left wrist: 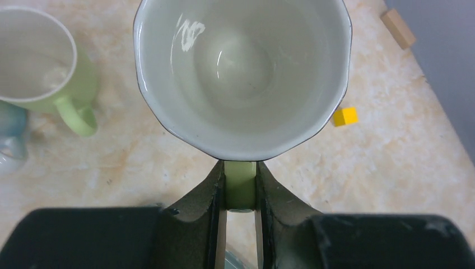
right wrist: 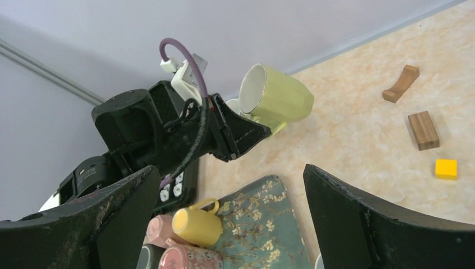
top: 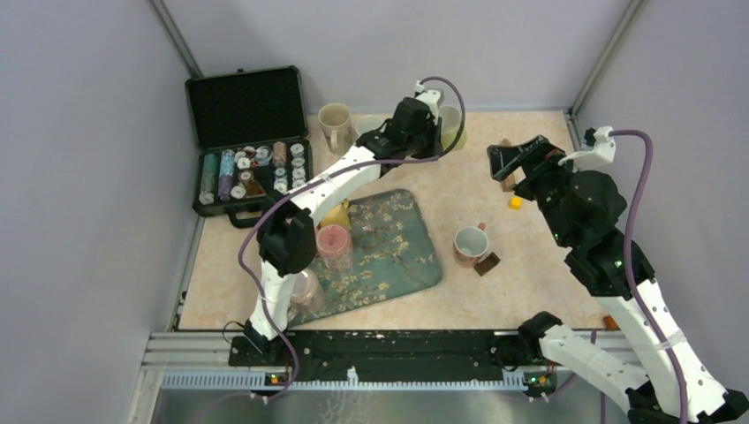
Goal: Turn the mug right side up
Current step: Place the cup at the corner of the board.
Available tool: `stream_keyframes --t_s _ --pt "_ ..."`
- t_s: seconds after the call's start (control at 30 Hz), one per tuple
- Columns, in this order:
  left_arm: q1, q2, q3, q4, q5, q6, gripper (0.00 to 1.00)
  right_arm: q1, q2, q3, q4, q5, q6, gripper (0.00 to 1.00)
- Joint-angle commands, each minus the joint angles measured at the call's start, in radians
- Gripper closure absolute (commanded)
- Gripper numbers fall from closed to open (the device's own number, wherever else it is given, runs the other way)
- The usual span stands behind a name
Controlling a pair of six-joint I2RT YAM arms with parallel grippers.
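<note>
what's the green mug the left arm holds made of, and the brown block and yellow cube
The green mug is likely glazed ceramic: glossy white inside, sharp highlights. The brown block is probably bare wood: matte, faint grain-like streaks. The yellow cube has flat even colour; painted wood or plastic, cannot tell.

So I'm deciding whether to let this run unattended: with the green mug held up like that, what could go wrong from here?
1. The left gripper pinches the faceted green mug only by its handle, in the air and tipped sideways. It may swing or slip while turning.
2. A second green mug and a pale blue mug stand close by on the table. Setting down there could knock them.
</note>
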Motion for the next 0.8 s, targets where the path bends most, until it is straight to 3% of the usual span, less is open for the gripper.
stream_keyframes --t_s 0.0,0.27,0.77 --pt "-0.011 0.038 0.136 0.092 -0.144 0.118 1.00 -0.001 -0.014 0.050 -0.015 0.019 -0.022 0.01" --pt "-0.011 0.135 0.213 0.121 -0.240 0.211 1.00 0.000 -0.019 0.051 -0.030 0.010 -0.025 0.01" --pt "0.026 0.306 0.347 0.095 -0.246 0.245 1.00 0.000 -0.013 0.047 -0.044 -0.013 -0.017 0.01"
